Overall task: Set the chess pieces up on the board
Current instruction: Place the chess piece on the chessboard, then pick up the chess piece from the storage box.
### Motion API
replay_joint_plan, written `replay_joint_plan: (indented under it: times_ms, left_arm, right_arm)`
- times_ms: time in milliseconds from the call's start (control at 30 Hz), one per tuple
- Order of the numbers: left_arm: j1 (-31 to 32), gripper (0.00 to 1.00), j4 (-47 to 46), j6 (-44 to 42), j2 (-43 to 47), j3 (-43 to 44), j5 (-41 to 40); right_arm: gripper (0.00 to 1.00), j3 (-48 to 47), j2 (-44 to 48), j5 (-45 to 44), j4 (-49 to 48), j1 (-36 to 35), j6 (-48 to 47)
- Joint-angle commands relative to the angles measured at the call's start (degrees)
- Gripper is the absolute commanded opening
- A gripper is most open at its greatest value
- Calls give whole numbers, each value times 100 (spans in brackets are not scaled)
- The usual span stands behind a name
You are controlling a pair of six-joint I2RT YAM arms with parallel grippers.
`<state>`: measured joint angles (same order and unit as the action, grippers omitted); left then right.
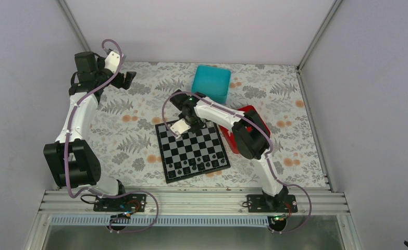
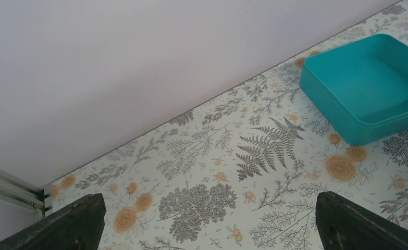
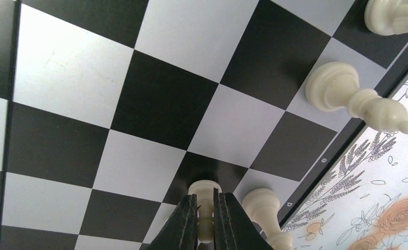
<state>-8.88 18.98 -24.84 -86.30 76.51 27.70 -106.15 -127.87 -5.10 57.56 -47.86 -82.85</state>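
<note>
Black-and-grey board lies mid-table. Far left, the left gripper hangs spread and empty. The right gripper pinches a cream piece upright at a dark square one row in from the board's far edge. A neighbour stands just beside one finger, so parting the jaws could topple it.

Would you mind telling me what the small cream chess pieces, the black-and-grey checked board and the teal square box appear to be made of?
The small cream chess pieces look like moulded plastic: smooth, slightly glossy, uniform in colour. The black-and-grey checked board seems to be printed laminate or plastic sheet, given its soft sheen. The teal square box looks like matte plastic with rounded edges.
</note>
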Motion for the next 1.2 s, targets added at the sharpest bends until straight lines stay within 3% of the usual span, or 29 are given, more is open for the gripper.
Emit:
replay_joint_plan:
  times_ms: [0,333,567,833,1167]
  left_arm:
    - [-26,100,4,-30,44,-6,169]
    - [-25,100,-16,-47,13,-33,148]
    - [-26,100,-4,-38,29,-9,159]
    - [-26,100,32,-38,94,-5,156]
    - [-26,100,50,-30,53,35,158]
  right_arm:
    - [9,-119,-93,-46,-74,39,56]
    - [20,-184,1,-51,-170,47,126]
    - [22,-324,241,32,-278,55,242]
    - [25,-435,1305,939,-84,332,652]
    - [26,34,2207,1234,140,1132,1183]
